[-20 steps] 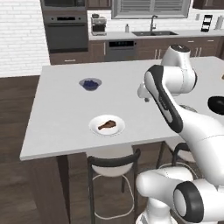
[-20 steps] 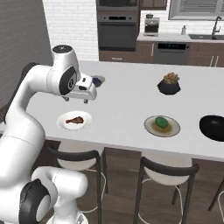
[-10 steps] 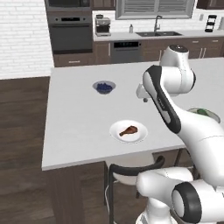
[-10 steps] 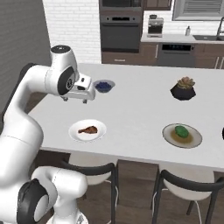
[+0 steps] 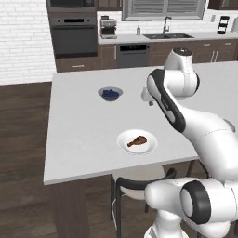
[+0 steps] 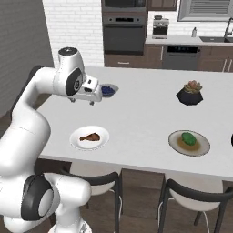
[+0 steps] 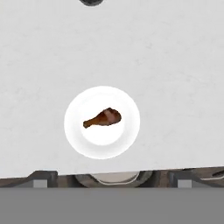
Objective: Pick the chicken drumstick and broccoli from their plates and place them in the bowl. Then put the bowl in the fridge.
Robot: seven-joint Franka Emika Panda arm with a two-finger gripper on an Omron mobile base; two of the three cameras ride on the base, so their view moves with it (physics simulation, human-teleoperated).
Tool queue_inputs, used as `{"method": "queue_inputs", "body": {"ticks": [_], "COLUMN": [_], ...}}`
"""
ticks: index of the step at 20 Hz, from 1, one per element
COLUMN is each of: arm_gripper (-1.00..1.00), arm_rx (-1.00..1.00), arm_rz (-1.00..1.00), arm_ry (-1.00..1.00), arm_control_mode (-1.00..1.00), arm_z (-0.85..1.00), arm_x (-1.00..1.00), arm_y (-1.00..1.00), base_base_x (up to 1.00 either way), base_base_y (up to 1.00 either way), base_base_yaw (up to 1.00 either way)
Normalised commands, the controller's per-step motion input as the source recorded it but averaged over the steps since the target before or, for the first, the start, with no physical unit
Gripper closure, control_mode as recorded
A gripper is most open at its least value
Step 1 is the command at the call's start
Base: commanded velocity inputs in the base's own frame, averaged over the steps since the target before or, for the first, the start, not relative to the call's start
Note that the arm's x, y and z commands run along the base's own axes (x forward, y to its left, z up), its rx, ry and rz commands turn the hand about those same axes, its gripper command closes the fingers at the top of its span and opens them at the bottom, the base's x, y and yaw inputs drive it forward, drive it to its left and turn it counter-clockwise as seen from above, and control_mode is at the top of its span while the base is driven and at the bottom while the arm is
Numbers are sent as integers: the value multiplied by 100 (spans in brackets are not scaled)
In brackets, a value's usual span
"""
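I hold the gripper (image 6: 93, 101) high, jaws apart and empty, to line up above the chicken drumstick (image 7: 103, 118) on its white plate (image 7: 78, 135).

In the right base view, a dark shape (image 6: 231, 139) beside the grey-rimmed plate (image 6: 201, 148) is cut off by the picture's edge and cannot be identified. In the hand view, a dark round object (image 7: 91, 2) beyond the white plate (image 7: 75, 131) is clipped by the top edge. The stool (image 7: 113, 178) below the tabletop (image 7: 175, 65) is largely hidden.
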Motion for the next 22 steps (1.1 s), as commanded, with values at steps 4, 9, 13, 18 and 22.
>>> {"method": "queue_inputs", "body": {"ticks": [4,9,13,18,22], "arm_gripper": [-100,-100,-100,-100,-100], "arm_rx": [0,2,15,24,10], "arm_rz": [-37,-44,-38,-31,-26], "arm_ry": [8,11,10,13,7], "arm_control_mode": [-100,-100,-100,-100,-100], "arm_z": [-73,-88,-95,-60,-69], "arm_x": [40,16,10,26,51], "arm_y": [41,33,15,0,1], "base_base_x": [0,0,0,0,0], "base_base_y": [0,0,0,0,0], "base_base_yaw": [0,0,0,0,0]}}
